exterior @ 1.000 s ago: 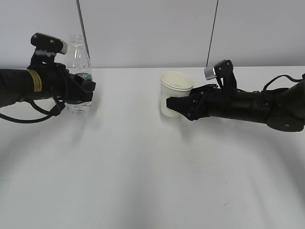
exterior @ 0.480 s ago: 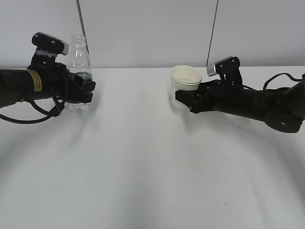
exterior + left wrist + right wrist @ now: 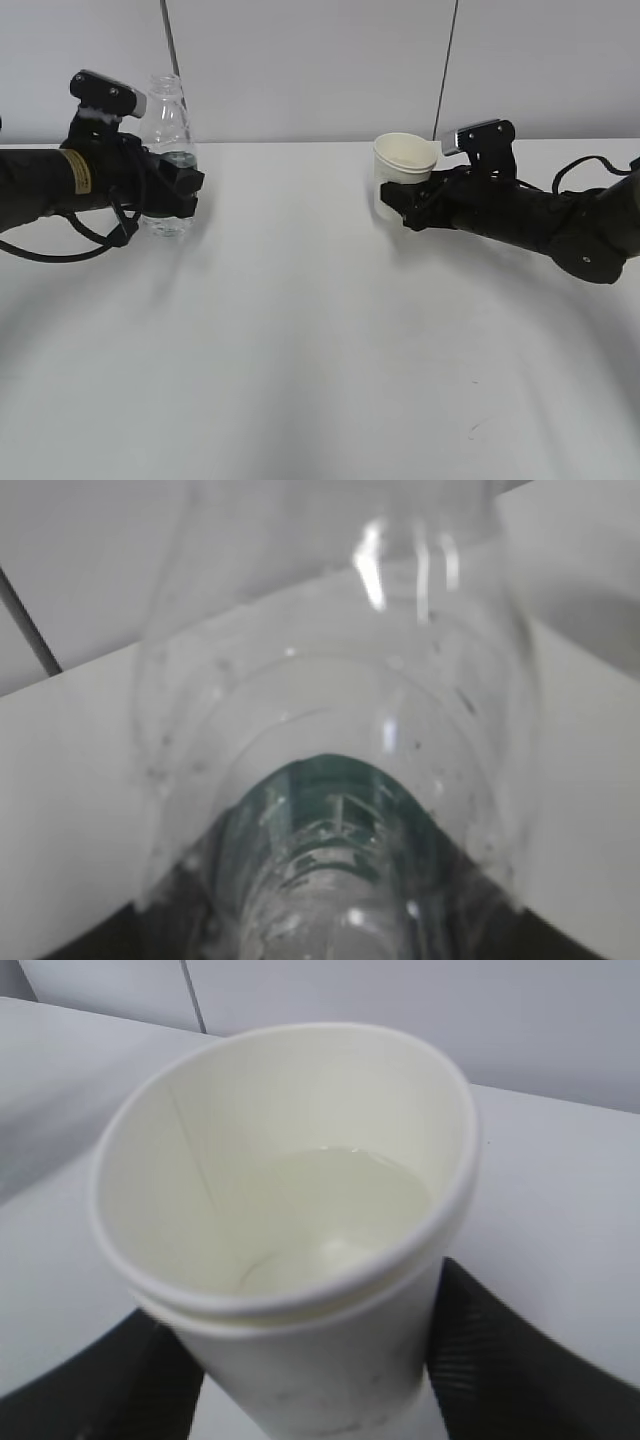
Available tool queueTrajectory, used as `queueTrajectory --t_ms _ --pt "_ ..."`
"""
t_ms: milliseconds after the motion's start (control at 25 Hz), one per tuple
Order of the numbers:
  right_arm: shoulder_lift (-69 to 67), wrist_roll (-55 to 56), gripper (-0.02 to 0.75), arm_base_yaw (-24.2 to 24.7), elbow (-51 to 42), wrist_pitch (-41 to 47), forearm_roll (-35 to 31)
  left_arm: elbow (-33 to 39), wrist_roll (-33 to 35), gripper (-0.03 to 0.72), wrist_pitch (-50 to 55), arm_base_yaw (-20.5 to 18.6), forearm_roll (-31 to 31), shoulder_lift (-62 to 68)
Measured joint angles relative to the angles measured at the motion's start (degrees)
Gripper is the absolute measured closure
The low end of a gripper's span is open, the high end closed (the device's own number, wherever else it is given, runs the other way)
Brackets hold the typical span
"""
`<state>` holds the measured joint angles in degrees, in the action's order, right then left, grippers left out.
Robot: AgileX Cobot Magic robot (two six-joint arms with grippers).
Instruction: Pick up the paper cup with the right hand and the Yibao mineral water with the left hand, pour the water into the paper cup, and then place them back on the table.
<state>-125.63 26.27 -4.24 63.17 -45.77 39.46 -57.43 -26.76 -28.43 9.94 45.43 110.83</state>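
Right gripper (image 3: 398, 205) is clamped round the paper cup (image 3: 403, 170), raised off the table (image 3: 320, 330) toward its far edge, right of centre, tipped slightly; some water (image 3: 340, 1210) is already in it (wrist view). Left gripper (image 3: 180, 187) grips the bottle (image 3: 166, 140) at its label band, upright by the far left edge; whether the base touches the tabletop is unclear. Both are well apart, presumably to be set back down after pouring.
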Motion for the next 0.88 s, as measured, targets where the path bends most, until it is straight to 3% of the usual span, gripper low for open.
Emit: queueTrajectory --t_ms 880 --pt "-5.4 -4.3 0.237 0.0 0.0 -2.7 -5.9 0.0 6.9 0.384 -5.0 0.0 -7.1 3.5"
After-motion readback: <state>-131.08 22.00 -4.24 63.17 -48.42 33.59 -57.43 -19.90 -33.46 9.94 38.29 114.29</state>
